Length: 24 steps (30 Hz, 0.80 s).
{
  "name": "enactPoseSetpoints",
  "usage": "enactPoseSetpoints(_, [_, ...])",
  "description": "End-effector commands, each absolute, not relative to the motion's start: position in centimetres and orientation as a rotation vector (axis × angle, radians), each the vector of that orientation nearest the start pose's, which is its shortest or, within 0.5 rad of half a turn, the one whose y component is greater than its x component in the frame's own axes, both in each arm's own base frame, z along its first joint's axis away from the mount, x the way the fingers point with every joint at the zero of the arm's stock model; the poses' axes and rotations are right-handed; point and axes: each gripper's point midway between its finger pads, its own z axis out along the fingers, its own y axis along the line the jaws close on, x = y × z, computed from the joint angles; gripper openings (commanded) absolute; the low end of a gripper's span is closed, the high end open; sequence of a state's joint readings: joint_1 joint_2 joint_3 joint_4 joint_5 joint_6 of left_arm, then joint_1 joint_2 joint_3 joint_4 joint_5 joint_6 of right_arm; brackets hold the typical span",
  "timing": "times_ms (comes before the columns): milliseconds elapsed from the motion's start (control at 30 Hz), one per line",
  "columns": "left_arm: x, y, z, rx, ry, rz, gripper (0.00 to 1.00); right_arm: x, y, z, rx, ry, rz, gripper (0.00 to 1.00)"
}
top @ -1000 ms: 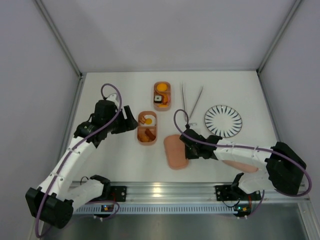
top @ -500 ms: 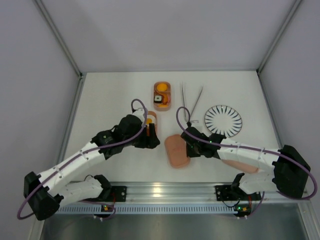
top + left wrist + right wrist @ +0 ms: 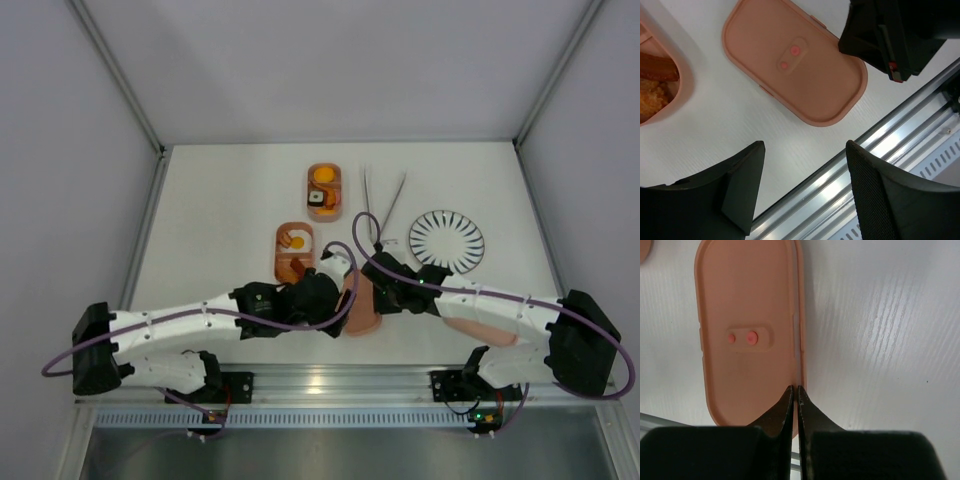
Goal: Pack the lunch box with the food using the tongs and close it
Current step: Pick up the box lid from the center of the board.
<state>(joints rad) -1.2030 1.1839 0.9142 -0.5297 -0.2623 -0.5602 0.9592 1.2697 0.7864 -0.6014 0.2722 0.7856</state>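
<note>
Two trays (image 3: 279, 262), two lids (image 3: 790, 60), one plate (image 3: 446, 241), one tongs (image 3: 369, 200).

Lid (image 3: 747, 300) showing smooth matt pink plastic. Table (image 3: 880, 315) showing white surface with fine grain lines, catching soft sheen. Rail (image 3: 860, 165) gleaming as bare ribbed metal. Left pincer (image 3: 805, 152) looking matt black plastic, one finger finely dotted. Tongs (image 3: 392, 205) glinting as silvery metal.

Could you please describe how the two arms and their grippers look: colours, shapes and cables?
The left arm and right arm have white tube-like links with black joints and bases. A thin purple cable loops along each. The left gripper and right gripper are black, with curved, tapering fingers.
</note>
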Motion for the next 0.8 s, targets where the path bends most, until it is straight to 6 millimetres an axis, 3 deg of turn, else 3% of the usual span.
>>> enactPoseSetpoints(0, [13.8,-31.0,16.6,0.696,2.178,-0.492,0.70,18.4,22.2,8.8,-0.127,2.568,0.283,0.00])
enactPoseSetpoints(300, [11.1,-32.9,15.5,0.816,1.975,-0.343,0.70,18.4,22.5,9.0,-0.139,2.581,0.279,0.00])
enactPoseSetpoints(400, [9.8,-33.8,14.3,0.910,1.915,-0.269,0.70,18.4,22.5,9.0,-0.140,2.581,0.276,0.00])
enactPoseSetpoints(533, [9.1,-35.1,11.5,1.010,1.893,-0.154,0.71,18.4,22.5,9.0,-0.145,2.587,0.278,0.00])
enactPoseSetpoints(767, [9.2,-36.5,10.3,1.046,1.847,-0.083,0.71,18.2,22.5,8.8,-0.149,2.596,0.276,0.00])
